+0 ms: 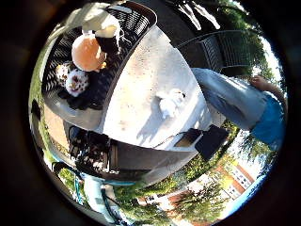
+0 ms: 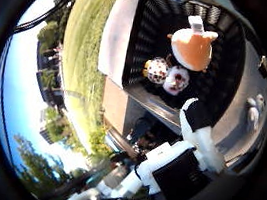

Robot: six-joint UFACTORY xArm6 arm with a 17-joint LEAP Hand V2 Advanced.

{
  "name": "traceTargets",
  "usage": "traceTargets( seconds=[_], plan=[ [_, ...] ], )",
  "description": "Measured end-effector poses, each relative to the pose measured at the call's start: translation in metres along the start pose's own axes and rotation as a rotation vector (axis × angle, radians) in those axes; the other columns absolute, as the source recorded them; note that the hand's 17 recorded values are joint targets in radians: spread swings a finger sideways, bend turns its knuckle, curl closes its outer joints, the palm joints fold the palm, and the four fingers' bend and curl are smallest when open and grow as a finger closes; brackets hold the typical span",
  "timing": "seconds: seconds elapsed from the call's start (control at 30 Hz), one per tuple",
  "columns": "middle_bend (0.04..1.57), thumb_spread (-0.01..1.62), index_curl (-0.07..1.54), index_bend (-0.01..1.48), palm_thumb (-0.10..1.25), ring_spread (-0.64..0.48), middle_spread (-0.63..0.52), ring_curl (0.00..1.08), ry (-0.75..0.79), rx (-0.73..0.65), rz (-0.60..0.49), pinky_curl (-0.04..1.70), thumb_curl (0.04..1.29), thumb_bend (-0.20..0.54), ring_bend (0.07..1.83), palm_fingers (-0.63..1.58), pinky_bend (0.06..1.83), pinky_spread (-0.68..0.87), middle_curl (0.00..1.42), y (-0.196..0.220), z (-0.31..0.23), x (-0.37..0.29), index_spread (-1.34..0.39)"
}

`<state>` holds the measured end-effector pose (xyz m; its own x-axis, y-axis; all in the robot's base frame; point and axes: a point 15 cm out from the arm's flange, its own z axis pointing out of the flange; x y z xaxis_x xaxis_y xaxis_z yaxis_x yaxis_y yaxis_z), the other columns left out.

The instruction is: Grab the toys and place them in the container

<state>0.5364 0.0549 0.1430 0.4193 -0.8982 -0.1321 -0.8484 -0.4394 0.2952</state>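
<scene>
A black mesh basket stands at one end of a pale table. Inside it lie a round orange plush toy and, beside that, two white plush toys with dark spots. A small white plush toy lies alone on the tabletop, away from the basket. My right hand hovers above the basket's near edge. One finger with a black tip reaches out straight towards the basket, and nothing is held.
A person in jeans and a blue top stands at the table's far side, not touching the toys. A black mesh chair stands beside the table. Two dark flat items lie at the table's edge. Grass and trees surround the table.
</scene>
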Motion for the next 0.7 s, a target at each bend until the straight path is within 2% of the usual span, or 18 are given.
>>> traceTargets(
  seconds=[0.27,0.3,0.43,0.57,0.7],
  plan=[
    [0.16,1.12,0.20,0.24,0.74,0.29,0.04,0.33,0.003,0.113,0.153,0.49,0.47,-0.035,0.42,0.00,0.59,0.49,0.33,0.054,-0.034,0.121,-0.40],
    [0.16,1.12,0.21,0.22,0.73,0.29,0.04,0.33,0.040,0.128,0.184,0.48,0.46,-0.035,0.41,0.00,0.58,0.49,0.33,0.058,-0.026,0.152,-0.39],
    [0.16,1.13,0.23,0.20,0.70,0.29,0.04,0.32,0.098,0.109,0.225,0.45,0.45,-0.038,0.41,0.01,0.55,0.48,0.32,0.064,0.017,0.208,-0.38],
    [0.16,1.14,0.25,0.18,0.62,0.28,0.04,0.32,0.096,0.063,0.246,0.42,0.43,-0.042,0.40,0.02,0.54,0.48,0.31,0.072,0.075,0.242,-0.35],
    [0.16,1.15,0.25,0.18,0.60,0.28,0.04,0.32,0.109,0.049,0.254,0.41,0.41,-0.031,0.40,0.03,0.54,0.47,0.30,0.069,0.121,0.263,-0.33]
  ],
)
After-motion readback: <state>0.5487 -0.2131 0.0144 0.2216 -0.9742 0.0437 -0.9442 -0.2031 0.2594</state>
